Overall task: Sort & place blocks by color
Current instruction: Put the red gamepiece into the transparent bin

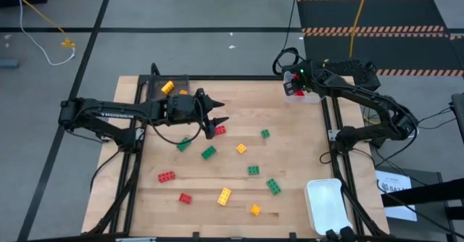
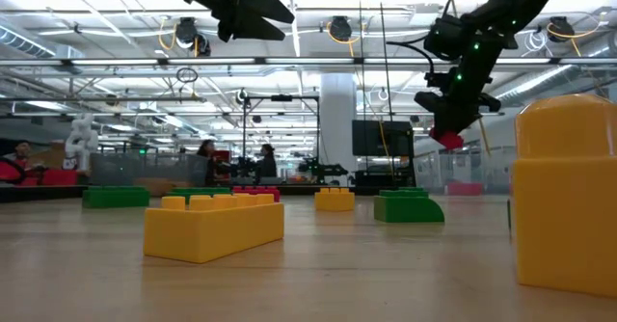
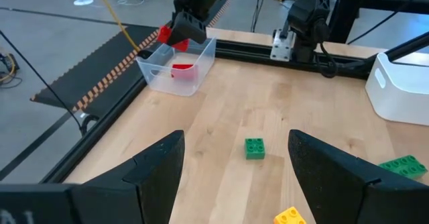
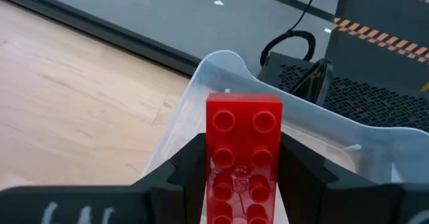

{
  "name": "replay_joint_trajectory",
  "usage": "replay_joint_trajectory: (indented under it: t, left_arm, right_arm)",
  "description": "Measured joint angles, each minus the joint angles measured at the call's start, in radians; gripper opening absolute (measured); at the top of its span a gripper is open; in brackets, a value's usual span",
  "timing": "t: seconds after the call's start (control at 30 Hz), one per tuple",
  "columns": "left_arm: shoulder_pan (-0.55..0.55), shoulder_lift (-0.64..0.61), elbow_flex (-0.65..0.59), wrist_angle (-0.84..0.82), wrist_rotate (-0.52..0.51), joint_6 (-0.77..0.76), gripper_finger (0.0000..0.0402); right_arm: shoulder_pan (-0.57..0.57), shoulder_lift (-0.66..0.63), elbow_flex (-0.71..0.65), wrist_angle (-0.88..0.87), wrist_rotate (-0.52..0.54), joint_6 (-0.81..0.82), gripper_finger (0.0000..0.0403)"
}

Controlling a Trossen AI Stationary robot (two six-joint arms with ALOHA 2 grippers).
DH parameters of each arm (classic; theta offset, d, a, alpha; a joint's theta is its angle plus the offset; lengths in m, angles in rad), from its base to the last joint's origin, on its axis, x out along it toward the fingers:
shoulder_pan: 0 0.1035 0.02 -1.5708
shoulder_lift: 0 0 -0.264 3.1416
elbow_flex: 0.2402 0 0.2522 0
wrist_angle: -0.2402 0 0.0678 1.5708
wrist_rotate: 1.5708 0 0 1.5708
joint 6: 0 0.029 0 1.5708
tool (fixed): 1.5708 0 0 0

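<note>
My right gripper (image 1: 293, 85) hangs over the clear bin (image 1: 307, 96) at the table's far right corner, shut on a red block (image 4: 242, 143). The left wrist view shows another red block (image 3: 182, 70) lying inside that bin. My left gripper (image 1: 215, 119) hovers open above the table's middle, near a loose red block (image 1: 220, 130). Ahead of its fingers a green block (image 3: 255, 147) lies on the wood. Red (image 1: 167, 176), green (image 1: 209, 152) and yellow (image 1: 225, 195) blocks are scattered across the table. Yellow blocks (image 1: 167, 88) sit in a dark bin at the far left. My right gripper pinches the red block between its two fingers, one on each long side (image 4: 213, 158), with the studded face toward the wrist camera. The fingers come from above, pointing down. The block (image 2: 449, 141) is lifted clear, over the clear bin's open top (image 4: 221, 58).
A white tray (image 1: 324, 204) sits at the near right corner. The table's frame rails run along its edges (image 1: 330, 137). In the low view, yellow blocks (image 2: 214, 228) stand close to the near edge. People show far off in the room behind.
</note>
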Motion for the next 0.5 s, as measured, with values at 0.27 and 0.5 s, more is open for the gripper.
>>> replay_joint_trajectory:
  t: [0.27,0.5]
  left_arm:
    - [0.0,0.0,0.0,-0.004,0.0,0.0,0.0266]
    - [0.0,0.0,0.0,-0.005,0.0,0.0,0.0266]
  right_arm:
    - [0.0,0.0,0.0,0.005,-0.001,0.023,0.0152]
    - [0.0,0.0,0.0,0.004,-0.004,0.022,0.0162]
